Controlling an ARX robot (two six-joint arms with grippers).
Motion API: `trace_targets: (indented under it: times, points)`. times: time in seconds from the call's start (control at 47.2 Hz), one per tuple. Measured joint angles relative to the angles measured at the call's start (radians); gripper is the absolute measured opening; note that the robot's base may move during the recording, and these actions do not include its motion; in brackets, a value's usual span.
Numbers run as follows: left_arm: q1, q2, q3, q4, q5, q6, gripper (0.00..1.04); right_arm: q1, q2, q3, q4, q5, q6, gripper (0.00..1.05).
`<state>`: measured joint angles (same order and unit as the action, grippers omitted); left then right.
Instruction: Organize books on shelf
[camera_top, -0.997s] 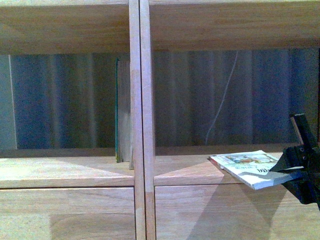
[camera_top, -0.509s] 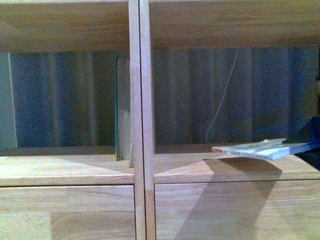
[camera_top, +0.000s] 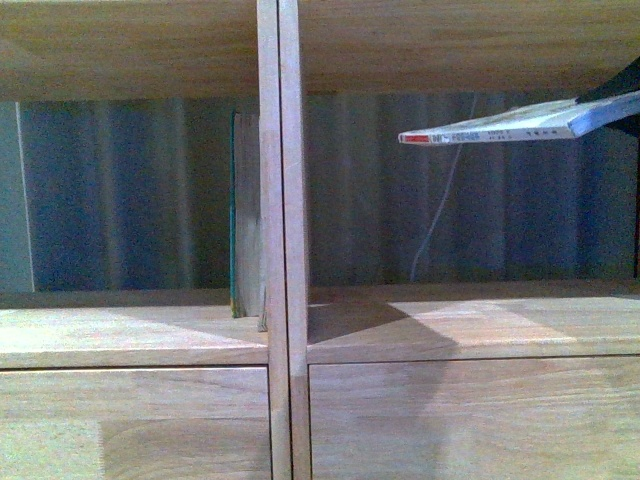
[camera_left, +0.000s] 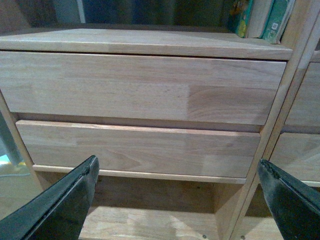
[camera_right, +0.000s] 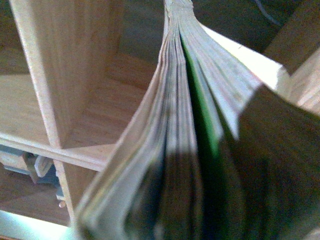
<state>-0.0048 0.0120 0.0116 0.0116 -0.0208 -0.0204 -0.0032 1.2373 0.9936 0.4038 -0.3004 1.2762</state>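
The right pincer (camera_top: 618, 102) is closed on one end of the white paperback (camera_top: 510, 122). It holds the book nearly flat in the right compartment of the shelf (camera_top: 278, 200), just under the upper board and well apart from the lower surface (camera_top: 470, 325). The red-white spine points toward the middle divider and hangs a little lower than the gripped end, prob. because the book is thin and floppy and has support at one end only. In the right wrist view the pages bend and fan out, which agrees w/ this.

I judge it is carried high to leave room for turning it upright. It is not yet standing like the green-edged book (camera_top: 236, 215), which is upright against the divider in the left compartment.

The left pincer (camera_left: 177, 200) is wide open w/ nothing in it. It hangs low in front of the drawer fronts (camera_left: 140, 85), so out of the way.
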Motion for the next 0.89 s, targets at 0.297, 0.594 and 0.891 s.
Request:
trace_targets:
  times: [0.297,0.594,0.891]
  points:
    - [0.160,0.547,0.180,0.486,0.314,-0.380,0.97,0.055,-0.021,0.006,-0.024,0.004,-0.056,0.07]
    - [0.189,0.805,0.310,0.765,0.570,-0.795,0.97,0.101,-0.026,0.006,-0.023,0.018,-0.074,0.07]
    - [-0.074,0.987,0.454,0.908,0.376,-1.071,0.97,0.191,-0.026,0.017,0.002,0.041,-0.093,0.07]
